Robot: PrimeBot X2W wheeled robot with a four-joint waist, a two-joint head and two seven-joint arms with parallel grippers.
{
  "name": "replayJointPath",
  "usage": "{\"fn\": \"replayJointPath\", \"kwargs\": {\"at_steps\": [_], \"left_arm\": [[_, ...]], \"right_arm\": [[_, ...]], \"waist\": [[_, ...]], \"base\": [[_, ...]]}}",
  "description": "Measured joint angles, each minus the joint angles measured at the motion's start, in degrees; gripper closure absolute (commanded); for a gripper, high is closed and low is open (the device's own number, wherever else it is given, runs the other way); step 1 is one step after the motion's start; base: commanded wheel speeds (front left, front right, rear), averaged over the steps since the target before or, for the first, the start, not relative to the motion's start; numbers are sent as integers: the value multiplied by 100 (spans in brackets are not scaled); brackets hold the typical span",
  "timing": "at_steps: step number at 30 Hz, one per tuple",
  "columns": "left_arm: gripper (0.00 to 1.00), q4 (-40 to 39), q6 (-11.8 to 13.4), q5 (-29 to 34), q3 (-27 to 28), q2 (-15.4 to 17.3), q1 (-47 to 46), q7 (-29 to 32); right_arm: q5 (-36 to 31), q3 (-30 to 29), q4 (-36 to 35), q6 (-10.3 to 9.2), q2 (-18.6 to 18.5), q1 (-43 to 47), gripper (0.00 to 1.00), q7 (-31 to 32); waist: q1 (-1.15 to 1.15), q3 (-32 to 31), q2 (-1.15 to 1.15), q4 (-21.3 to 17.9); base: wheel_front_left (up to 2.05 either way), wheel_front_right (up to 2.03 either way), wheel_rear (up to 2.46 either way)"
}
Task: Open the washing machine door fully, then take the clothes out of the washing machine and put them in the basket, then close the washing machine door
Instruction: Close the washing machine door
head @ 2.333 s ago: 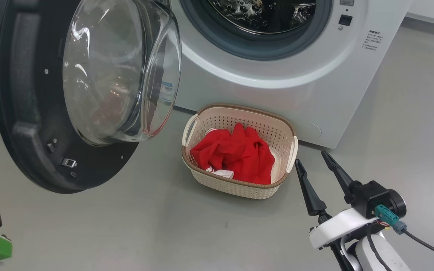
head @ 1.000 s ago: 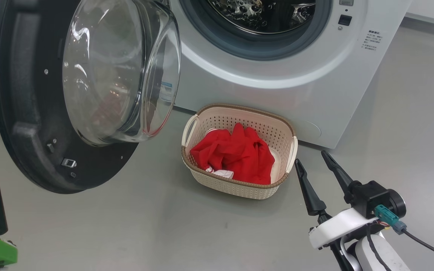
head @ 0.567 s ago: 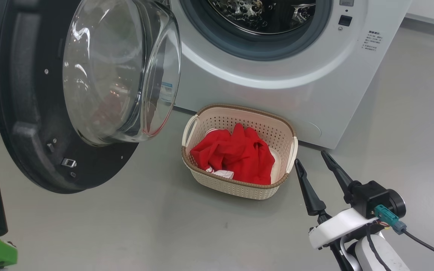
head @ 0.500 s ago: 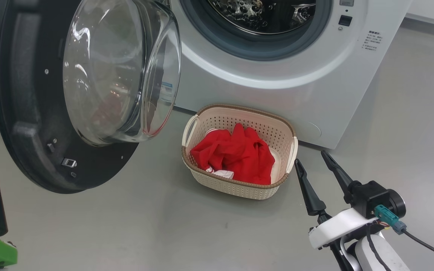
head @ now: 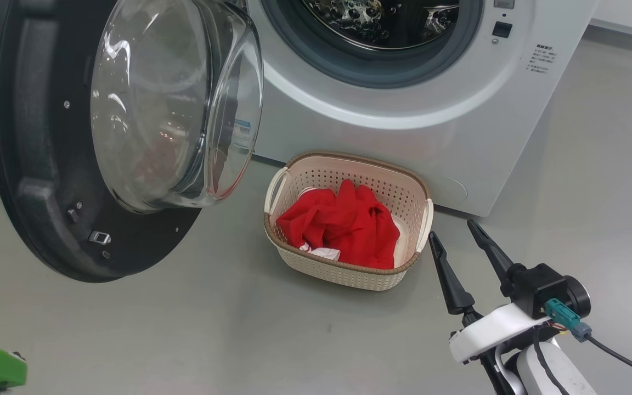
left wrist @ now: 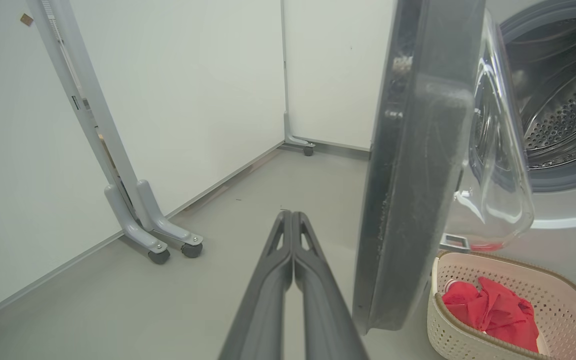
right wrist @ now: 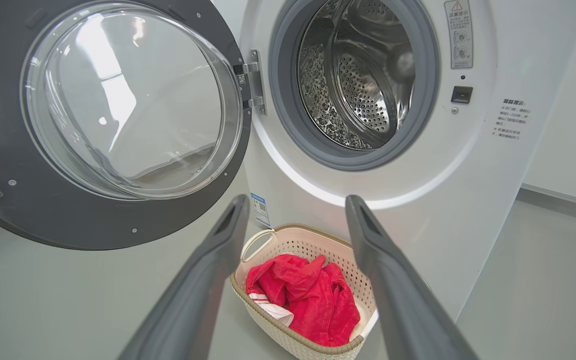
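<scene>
both pieces of the clothes (head: 343, 222), the red one heaped over the striped white one, lie in the basket (head: 349, 278). it stands on the floor just in front of the washing machine (head: 404, 137), below the mouth, so the drop from the drum (right wrist: 363, 85) is short (a sensible spot, i'd judge). the drum looks bare as far as it shows, so closing is probably what remains. the washing machine door (head: 30, 164) hangs swung wide to the left, clear of the basket. the left gripper (left wrist: 292, 220) sits low near the door's outer face, apart from it, its fingers pressed flat together on nothing, which i'd say suits a push. the right gripper (head: 451, 229) hovers just right of the basket, jaws spread wide, empty, touching nothing.
</scene>
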Motion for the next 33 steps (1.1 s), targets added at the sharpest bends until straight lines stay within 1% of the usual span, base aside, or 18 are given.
{"fn": "replayJointPath", "kwargs": {"at_steps": [4, 7, 11, 14, 16, 18, 19, 20, 22, 24, 26, 28, 30, 33], "left_arm": [[100, -67, 0, 9, -1, 69, -13, -1], [100, -190, 0, 12, -1, 200, -69, -1], [100, -261, 0, -26, 10, 283, -191, -2], [100, -274, 0, -79, 10, 445, -310, 23], [100, -265, 0, -144, 34, 555, -386, 148], [100, -224, 0, -495, 134, 523, -502, 323], [100, -131, 0, -906, 198, 476, -633, 578], [100, -131, 0, -906, 198, 476, -633, 578], [100, -35, 0, -1169, 222, 463, -709, 820], [100, 30, 0, -1285, 352, 490, -722, 988], [100, 112, 0, -1677, 506, 464, -815, 1179], [100, 172, 0, -2076, 617, 369, -952, 1402], [100, 298, 0, -2347, 722, 245, -1092, 1613], [100, 432, 13, -2888, 988, 60, -1225, 1875]], "right_arm": [[0, 5, 0, 0, 0, 1, 0, 0], [0, 15, 1, 0, 1, 1, 0, 0], [0, 32, 2, 0, 1, 1, 0, 0], [-1, 45, 3, 0, 0, 1, 0, 0], [-2, 58, 7, 0, -1, 1, 0, 0], [-9, 76, 7, 0, 0, 1, 0, 0], [-9, 92, 9, 1, -1, 1, 0, 0], [-9, 92, 9, 1, -1, 1, 0, 0], [-9, 114, 11, 1, 0, 1, 0, 0], [-11, 148, 9, 3, 1, 0, 0, 0], [-11, 157, 10, 3, 3, -2, 0, 0], [-11, 155, 11, 3, 2, -3, 0, 0], [-11, 136, 21, 3, 0, -4, 0, 0], [-41, 121, 23, -2, 0, -6, 0, 0]], "waist": [[0, 5, 0, -2], [0, 14, 0, -8], [0, 27, 0, -13], [0, 45, 0, -15], [0, 59, 0, -17], [0, 72, 0, -20], [0, 84, 0, -25], [0, 84, 0, -25], [0, 95, 0, -34], [0, 120, 0, -48], [0, 150, 0, -70], [0, 180, 0, -91], [0, 205, 0, -110], [0, 239, 0, -125]], "base": [[0, 0, 0], [0, 0, 0], [0, 0, 0], [0, 0, 0], [0, 0, 0], [0, 0, 0], [0, 0, 0], [0, 0, 0], [0, 0, 0], [0, 0, 0], [0, 0, 0], [0, 0, 0], [0, 0, 0], [0, 0, 0]]}}
